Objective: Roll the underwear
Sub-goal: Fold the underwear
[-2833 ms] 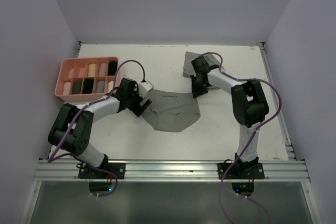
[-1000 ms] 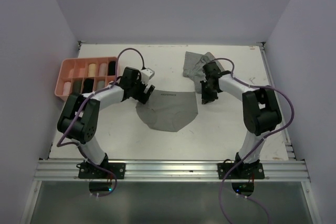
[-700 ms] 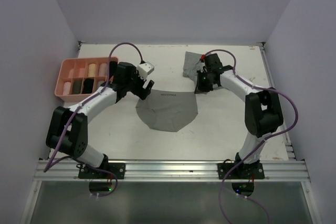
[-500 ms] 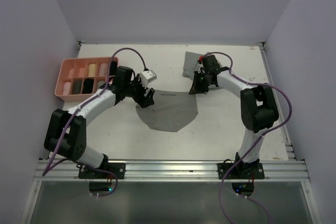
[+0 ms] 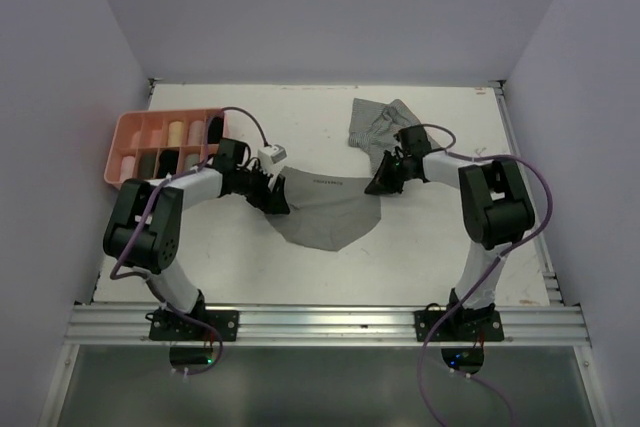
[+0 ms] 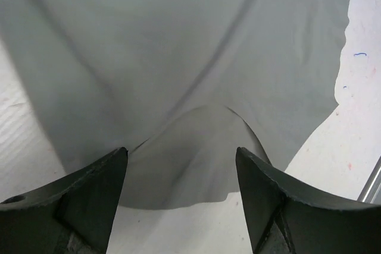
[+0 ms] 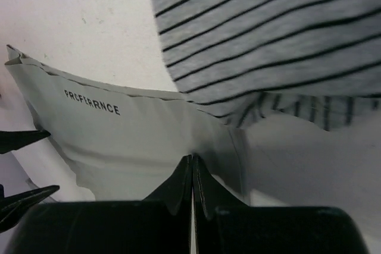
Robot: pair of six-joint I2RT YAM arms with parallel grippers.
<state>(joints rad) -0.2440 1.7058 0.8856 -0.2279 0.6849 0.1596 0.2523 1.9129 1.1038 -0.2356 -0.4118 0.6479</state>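
Grey underwear [image 6: 178, 57]: covered 9 to 2 o'clock, raised fold at 6 between gripper's [image 6: 181, 165] spread fingers; table [image 6: 360, 123] at 3.

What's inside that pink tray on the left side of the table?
The pink tray holds small rolled bundles in its compartments: beige, pinkish and dark ones. Its near right corner is covered by the left arm, so what's there can't be seen.

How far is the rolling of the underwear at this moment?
Done: the pink tray holds several rolled pieces. In hand: the grey underwear lies spread out, unrolled; the right fingers pinch its waistband corner, and the open left fingers straddle its opposite edge. Left: rolling it, then the striped underwear behind.
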